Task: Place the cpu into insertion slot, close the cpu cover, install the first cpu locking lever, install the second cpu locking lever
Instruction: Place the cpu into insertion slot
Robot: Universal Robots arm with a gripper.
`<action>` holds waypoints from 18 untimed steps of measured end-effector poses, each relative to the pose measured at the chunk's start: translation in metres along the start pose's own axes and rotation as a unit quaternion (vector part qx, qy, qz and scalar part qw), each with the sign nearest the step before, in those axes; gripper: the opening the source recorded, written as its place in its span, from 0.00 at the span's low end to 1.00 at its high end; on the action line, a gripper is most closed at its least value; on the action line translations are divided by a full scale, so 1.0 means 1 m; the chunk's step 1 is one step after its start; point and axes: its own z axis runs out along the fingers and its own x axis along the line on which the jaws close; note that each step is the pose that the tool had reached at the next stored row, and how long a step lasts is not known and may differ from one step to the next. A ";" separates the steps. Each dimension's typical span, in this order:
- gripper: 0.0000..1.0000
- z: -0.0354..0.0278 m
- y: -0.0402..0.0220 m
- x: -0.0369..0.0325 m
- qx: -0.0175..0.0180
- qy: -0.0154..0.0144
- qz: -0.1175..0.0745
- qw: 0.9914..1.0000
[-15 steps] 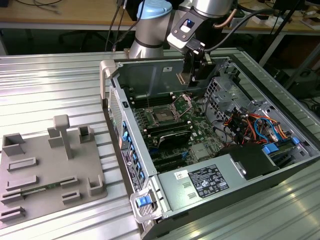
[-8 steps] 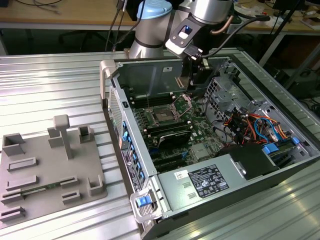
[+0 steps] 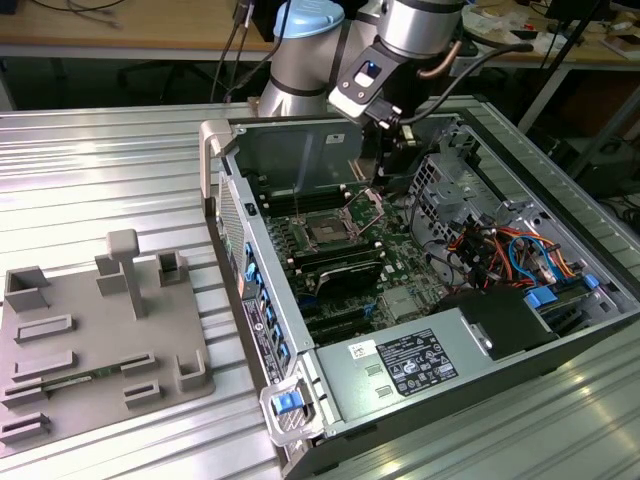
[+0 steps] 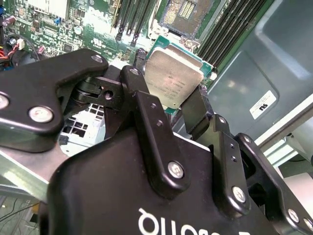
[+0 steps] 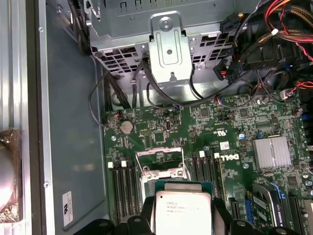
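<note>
While the gripper clamps the cpu by two opposite edges between its black fingers, the chip hangs above the green board with its silvery top turned to the second wrist view's camera. In the exterior view, a grey moulded tray lies on the ribbed table at the exterior view's left. The open computer case sits in the middle, with the insertion slot uncovered and dark-centred. The cpu cover is tilted up just right of it. The arm reaches down from the upper middle. Orange and blue cables bunch towards the right. In the first wrist view the cpu is near the slot, not in it.
</note>
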 end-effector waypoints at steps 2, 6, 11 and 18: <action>0.55 0.0016 -0.0007 -0.0001 0.000 0.000 0.000 1.000; 0.55 0.0038 -0.0034 -0.0005 0.000 0.000 -0.003 1.000; 0.55 0.0055 -0.0078 -0.0010 0.000 0.000 -0.006 1.000; 0.55 0.0080 -0.0081 -0.0011 0.000 0.001 -0.006 1.000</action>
